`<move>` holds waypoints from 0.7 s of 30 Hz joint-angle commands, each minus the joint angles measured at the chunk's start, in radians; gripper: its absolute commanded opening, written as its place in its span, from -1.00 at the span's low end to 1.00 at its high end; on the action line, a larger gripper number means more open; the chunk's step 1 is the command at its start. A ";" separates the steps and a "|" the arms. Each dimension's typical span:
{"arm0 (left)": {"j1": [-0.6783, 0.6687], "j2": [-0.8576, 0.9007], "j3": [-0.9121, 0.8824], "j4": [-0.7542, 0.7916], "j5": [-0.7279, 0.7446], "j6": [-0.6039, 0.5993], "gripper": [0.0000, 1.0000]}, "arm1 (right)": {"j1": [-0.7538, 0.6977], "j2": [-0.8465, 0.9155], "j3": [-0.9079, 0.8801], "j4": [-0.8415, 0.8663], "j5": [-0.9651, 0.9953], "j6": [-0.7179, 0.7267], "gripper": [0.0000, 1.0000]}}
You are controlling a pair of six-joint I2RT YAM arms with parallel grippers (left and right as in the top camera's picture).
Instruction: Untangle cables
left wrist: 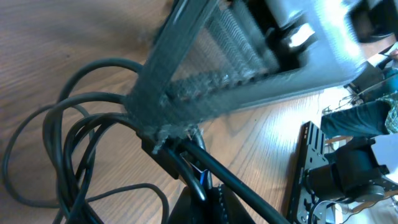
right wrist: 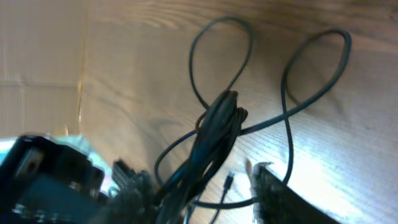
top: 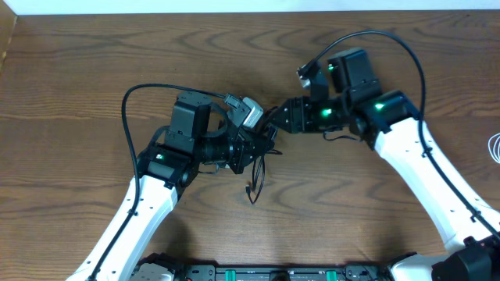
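Near the middle of the overhead frame, the left arm (top: 152,183) and the right arm (top: 426,160) meet tip to tip over the brown wooden table (top: 78,62). The left jaws are pressed together on the black cables (top: 258,168), which bunch at their tips. Loose loops trail from there toward the lower centre and hang above the wood. From the left wrist view the same cables (left wrist: 68,143) fan out in loops toward the left edge from the end of a blurred finger (left wrist: 205,81). The right jaws sit just to the upper right of that bunch. Its wrist view shows the bundle (right wrist: 221,124) running down among blurred dark shapes, and these jaws are apart. A thin white cord (top: 494,148) shows at the right edge, well apart.
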State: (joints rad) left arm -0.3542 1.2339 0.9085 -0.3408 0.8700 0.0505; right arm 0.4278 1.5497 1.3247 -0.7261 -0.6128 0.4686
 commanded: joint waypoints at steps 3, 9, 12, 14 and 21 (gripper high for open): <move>0.003 -0.007 0.018 -0.001 0.031 0.036 -0.85 | 0.051 0.007 0.005 -0.108 0.313 0.113 -0.54; 0.003 -0.007 0.019 0.020 0.031 0.035 -0.85 | 0.051 0.008 0.005 -0.138 0.330 0.122 -0.97; 0.010 -0.008 0.019 0.042 0.031 0.035 -0.85 | 0.050 0.008 0.005 -0.180 0.350 0.122 -0.97; 0.023 -0.011 0.019 0.057 0.030 0.034 -0.85 | 0.049 0.008 0.005 -0.211 0.380 0.117 -0.97; 0.061 -0.043 0.019 0.143 0.032 -0.027 -0.85 | 0.049 0.008 0.003 -0.219 0.290 -0.051 -0.98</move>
State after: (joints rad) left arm -0.3016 1.2236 0.9085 -0.2211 0.8852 0.0429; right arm 0.4747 1.5494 1.3254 -0.9504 -0.2771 0.5232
